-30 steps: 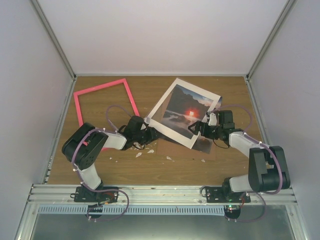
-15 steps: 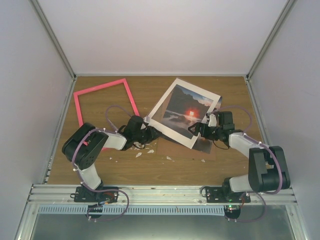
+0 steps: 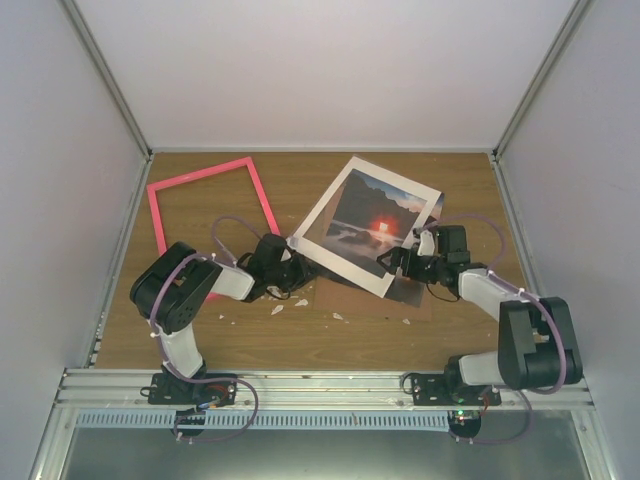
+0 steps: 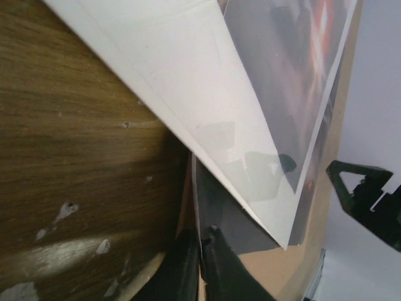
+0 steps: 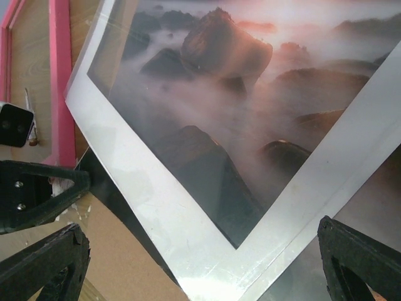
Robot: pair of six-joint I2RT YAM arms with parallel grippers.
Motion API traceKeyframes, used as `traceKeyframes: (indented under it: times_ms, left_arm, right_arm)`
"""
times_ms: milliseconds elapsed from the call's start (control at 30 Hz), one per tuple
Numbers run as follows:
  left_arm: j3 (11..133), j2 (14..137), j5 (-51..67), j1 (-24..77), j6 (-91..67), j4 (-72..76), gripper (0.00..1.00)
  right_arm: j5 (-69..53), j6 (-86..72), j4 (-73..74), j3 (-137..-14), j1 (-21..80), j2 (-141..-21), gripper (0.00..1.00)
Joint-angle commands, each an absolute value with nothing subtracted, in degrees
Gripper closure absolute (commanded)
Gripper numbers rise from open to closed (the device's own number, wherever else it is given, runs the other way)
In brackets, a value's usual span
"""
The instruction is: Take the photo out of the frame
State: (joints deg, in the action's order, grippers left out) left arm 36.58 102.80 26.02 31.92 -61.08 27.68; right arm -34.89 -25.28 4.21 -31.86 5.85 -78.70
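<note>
Narrowed since a second ago, my left claw (image 4: 200, 235), reaching low toward centre, pinches a thin sheet (image 4: 227, 213); right claw (image 5: 200, 233) stays wide.

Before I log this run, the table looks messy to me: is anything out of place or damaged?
Yes. Small white flecks lie scattered on the table between the arms, like chipped debris. The photo, in its white mat, lies askew over the brown backing board, apart from the empty frame.
</note>
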Motion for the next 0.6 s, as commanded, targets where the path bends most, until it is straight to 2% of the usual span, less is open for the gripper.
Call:
traceKeyframes:
  times_ms: [0, 333, 567]
  left_arm:
    - [35.4, 99.6, 24.9, 31.6, -60.1, 28.3, 0.98]
    - [35.5, 93.1, 24.2, 31.6, -58.8, 24.1, 1.00]
    - [34.4, 85.7, 24.2, 31.6, -59.4, 21.2, 1.00]
  right_arm:
    - [-32.6, -25.4, 3.4, -31.1, 5.4, -75.1, 0.00]
    - [-22.7, -27.5, 8.6, -29.6, 2.8, -65.4, 0.00]
    - [-31.3, -26.8, 8.8, -27.9, -4.5, -61.8, 0.02]
